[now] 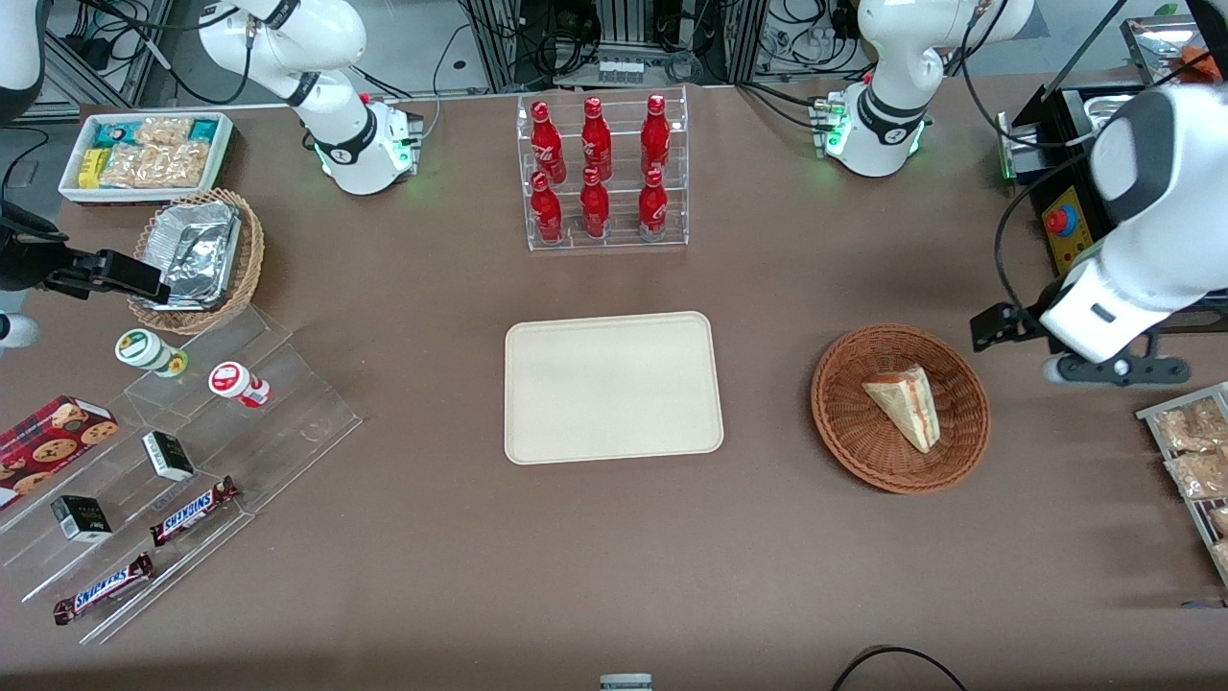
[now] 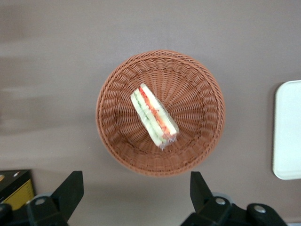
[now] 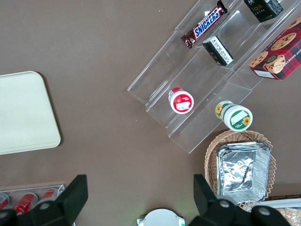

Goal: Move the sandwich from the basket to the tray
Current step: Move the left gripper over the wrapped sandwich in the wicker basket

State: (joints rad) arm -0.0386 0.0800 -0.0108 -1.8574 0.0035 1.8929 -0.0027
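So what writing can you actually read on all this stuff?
"SNICKERS": two bars on the clear stepped shelf.
Red bottles: white script, too small to read.
Small dark boxes, cookie box: unreadable.
Sandwich, basket, tray: no text.
Gripper, above the basket: no text.

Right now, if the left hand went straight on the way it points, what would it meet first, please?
Probably the bare table just beside the basket. The open hand points down, off the rim; the sandwich lies off that line. Depth is unclear.
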